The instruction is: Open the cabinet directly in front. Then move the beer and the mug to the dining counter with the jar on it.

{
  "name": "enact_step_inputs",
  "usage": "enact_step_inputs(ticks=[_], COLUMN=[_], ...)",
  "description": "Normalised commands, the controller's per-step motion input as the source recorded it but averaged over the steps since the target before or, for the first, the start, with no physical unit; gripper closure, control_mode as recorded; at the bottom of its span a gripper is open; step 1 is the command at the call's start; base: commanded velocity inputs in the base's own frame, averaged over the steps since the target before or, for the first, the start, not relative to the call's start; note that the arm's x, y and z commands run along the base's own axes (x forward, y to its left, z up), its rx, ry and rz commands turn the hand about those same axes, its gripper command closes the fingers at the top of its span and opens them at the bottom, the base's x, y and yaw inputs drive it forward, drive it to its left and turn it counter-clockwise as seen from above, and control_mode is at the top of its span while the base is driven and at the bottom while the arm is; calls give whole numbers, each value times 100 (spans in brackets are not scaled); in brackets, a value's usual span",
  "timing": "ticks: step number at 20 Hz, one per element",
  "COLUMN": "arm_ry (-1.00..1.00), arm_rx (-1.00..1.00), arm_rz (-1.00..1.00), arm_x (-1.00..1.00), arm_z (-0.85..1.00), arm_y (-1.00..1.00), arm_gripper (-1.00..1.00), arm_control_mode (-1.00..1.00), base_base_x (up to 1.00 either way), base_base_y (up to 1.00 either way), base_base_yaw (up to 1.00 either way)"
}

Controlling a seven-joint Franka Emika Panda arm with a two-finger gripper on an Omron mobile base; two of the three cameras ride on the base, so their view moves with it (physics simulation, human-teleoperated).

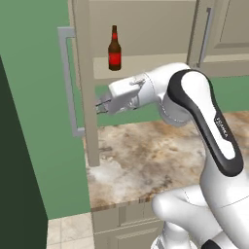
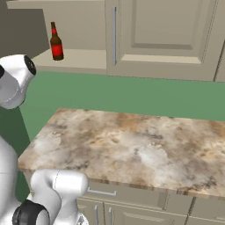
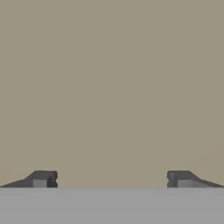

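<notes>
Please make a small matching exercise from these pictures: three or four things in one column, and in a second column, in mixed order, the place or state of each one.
Things:
1. beer
2. cabinet door
3. pincer
4. marble worktop

Places or states:
A. swung open, its edge toward the camera
B. standing upright on the cabinet shelf
C. open, right at the swung-out door
D. below the cabinet, nothing standing on it

Pairs: 1-B, 2-A, 3-C, 4-D
</notes>
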Motion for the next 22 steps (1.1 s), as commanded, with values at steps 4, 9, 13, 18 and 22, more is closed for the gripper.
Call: enact_step_inputs(ticks=[4,9,13,18,22], arm_ry=[-37,-32,-24,-8,0], arm_rx=[-1,0,0,0,0], arm_rz=[-3,-7,-11,-29,-42], arm_x=[-3,0,0,0,-1], arm_z=[0,0,0,0,0], arm_y=[-33,-79,-90,-84,-76], arm_gripper=[-100,-100,-100,-100,-100], arm_control_mode=[-100,-100,-100,-100,-100], base_base_x=[0,0,0,0,0], base_base_y=[0,0,0,0,0], base_base_yaw=[0,0,0,0,0])
